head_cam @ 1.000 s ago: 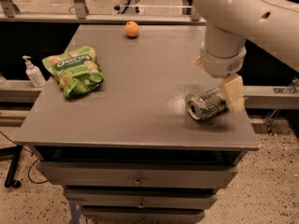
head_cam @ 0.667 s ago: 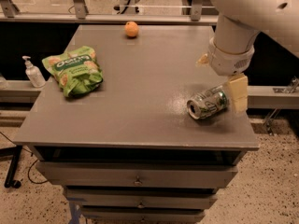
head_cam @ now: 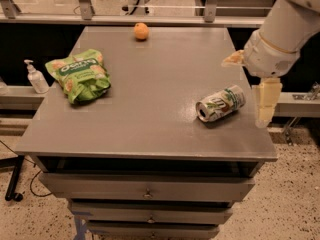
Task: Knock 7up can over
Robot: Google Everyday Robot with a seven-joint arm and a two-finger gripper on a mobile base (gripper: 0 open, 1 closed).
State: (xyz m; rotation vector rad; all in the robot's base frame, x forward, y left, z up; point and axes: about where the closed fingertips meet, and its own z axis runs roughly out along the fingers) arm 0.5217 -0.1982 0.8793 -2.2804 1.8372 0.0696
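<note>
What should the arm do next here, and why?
Probably just lift the gripper up and away to the right. The 7up can already lies on its side on the table, with its open top towards the left. The gripper hangs beside it at the table's right edge, not touching it. Nothing seems left to push.

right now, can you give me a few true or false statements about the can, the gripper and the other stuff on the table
1. The 7up can lies on its side on the table. True.
2. The gripper is clamped around the can. False: it is open, holds nothing, and hangs at the can's right, by the table's right edge.
3. The green snack bag lies on the left part of the table. True.
4. The orange sits at the front edge next to the can. False: it sits at the far edge, well away from the can.
</note>
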